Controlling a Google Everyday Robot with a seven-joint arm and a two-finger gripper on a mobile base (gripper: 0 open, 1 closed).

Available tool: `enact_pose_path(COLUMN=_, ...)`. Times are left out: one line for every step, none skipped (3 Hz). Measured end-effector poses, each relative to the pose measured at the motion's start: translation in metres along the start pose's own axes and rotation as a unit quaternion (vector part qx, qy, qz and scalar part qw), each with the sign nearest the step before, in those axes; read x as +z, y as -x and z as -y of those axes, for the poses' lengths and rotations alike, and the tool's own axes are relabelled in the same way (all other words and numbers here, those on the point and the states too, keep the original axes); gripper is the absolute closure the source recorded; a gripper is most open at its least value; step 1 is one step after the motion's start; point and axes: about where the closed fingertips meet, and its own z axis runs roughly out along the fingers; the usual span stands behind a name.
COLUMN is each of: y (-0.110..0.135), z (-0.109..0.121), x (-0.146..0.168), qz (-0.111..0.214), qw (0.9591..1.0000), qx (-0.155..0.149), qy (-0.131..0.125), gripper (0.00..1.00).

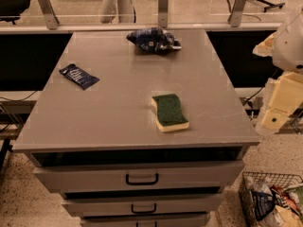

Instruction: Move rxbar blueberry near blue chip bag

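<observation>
The rxbar blueberry (79, 76) is a flat dark navy wrapper lying on the left side of the grey table (118, 122). The blue chip bag (152, 39) is wrinkly and glossy and lies at the far middle of the table, well apart from the bar. My gripper (273, 118) is at the end of the cream arm, off the table's right edge, level with the front right corner. It is far from both objects and holds nothing that I can see.
A sponge (169, 112) with a green top and yellow base lies at front centre-right. Drawers (142, 178) sit under the tabletop. A wire basket (272, 202) of packets stands on the floor at lower right. A railing with metal posts (163, 6) runs behind the table.
</observation>
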Motion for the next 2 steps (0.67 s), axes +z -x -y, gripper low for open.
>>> enact_pose_path(y=0.034, z=0.001, x=0.040, qz=0.023, qw=0.9996, qx=-0.005, qy=0.017, gripper=0.00)
enact_pose_path(y=0.091, z=0.000, x=0.104, qz=0.059, qw=0.9972, qx=-0.013, qy=0.043, gripper=0.00)
